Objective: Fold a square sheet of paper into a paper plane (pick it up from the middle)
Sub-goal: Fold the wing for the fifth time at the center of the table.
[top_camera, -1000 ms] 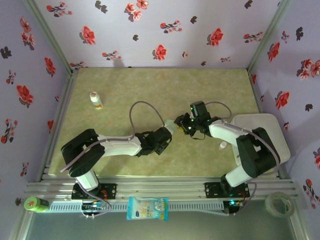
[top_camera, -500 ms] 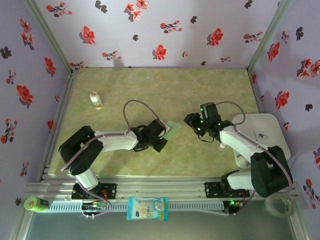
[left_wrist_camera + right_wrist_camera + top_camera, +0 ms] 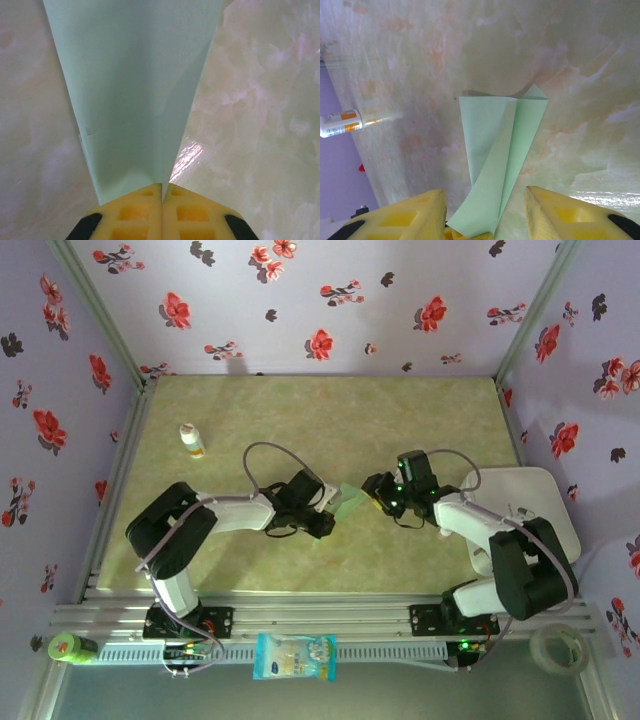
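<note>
Paper plane (image 3: 135,90), part-folded: left gripper (image 3: 162,192) pinches its narrow end as anchor, while right gripper (image 3: 485,202), spread, stands at 3 o'clock, likely for creasing.

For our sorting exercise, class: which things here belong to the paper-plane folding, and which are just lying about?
In the job: folded green paper, left hand shut on it, open right hand.
Lying about: white bottle, packet, tape roll.

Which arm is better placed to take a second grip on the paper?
Right. The right hand is open with nothing between its fingers; the left hand is shut on the paper's narrow tip, holding it.
</note>
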